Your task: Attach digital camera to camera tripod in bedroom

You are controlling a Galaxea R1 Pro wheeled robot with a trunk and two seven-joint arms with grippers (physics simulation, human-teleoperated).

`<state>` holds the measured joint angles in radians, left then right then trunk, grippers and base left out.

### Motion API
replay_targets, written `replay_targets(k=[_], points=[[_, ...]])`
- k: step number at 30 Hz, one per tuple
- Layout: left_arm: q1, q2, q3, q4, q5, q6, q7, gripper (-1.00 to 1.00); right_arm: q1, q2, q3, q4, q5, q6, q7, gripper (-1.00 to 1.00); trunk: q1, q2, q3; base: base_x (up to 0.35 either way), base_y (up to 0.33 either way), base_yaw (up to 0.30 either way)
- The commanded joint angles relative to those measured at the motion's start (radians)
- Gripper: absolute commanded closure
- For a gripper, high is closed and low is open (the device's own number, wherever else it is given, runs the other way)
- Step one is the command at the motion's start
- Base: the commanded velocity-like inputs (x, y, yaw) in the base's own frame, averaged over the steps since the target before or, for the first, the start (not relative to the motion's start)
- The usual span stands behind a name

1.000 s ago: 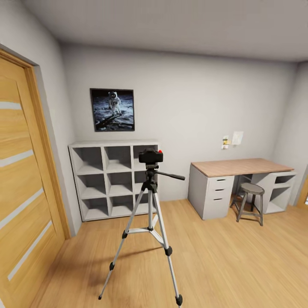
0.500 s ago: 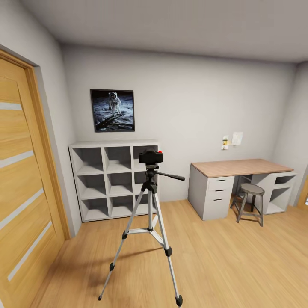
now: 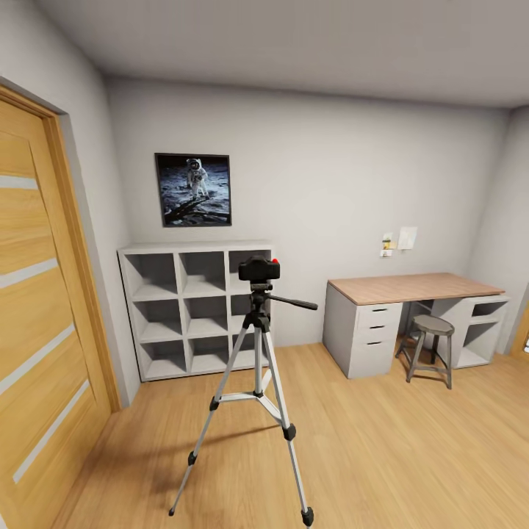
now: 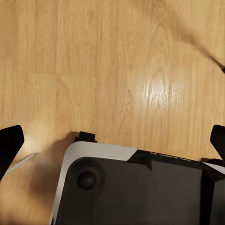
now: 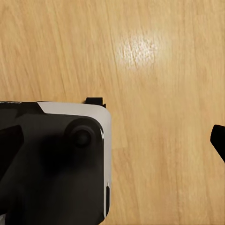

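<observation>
Camera work looks finished: the digital camera (image 3: 258, 269) sits level atop the camera tripod (image 3: 255, 382) at the centre of the head view, red button up, in front of the grey cube shelf (image 3: 192, 308) in the bedroom. Both wrist views look down on wood floor (image 4: 117, 70) and the robot's base (image 4: 136, 187). The left gripper (image 4: 112, 140) has its fingers spread wide and empty, and so does the right gripper (image 5: 112, 140). Best practice now, I judge, is keeping both arms low and well away from the tripod legs, checking the mount sits square.
</observation>
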<state>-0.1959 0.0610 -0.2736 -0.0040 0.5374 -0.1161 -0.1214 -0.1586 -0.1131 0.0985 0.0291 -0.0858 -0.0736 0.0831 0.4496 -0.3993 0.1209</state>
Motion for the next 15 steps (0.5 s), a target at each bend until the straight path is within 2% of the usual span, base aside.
replay_targets(k=[1, 15], points=[[0.0, 0.0, -0.008, 0.001, 0.01, -0.004, -0.004, -1.0, -0.001, 0.0, 0.008, 0.003, -0.009, -0.006, 0.004, -1.0, 0.0, -0.001, 0.0, 0.0, 0.0, 0.0], [0.0, -0.005, -0.009, -0.007, 0.006, -0.011, -0.006, -1.0, -0.001, -0.001, 0.008, 0.004, -0.009, -0.007, 0.004, -1.0, 0.0, -0.001, 0.0, 0.0, 0.0, 0.0]])
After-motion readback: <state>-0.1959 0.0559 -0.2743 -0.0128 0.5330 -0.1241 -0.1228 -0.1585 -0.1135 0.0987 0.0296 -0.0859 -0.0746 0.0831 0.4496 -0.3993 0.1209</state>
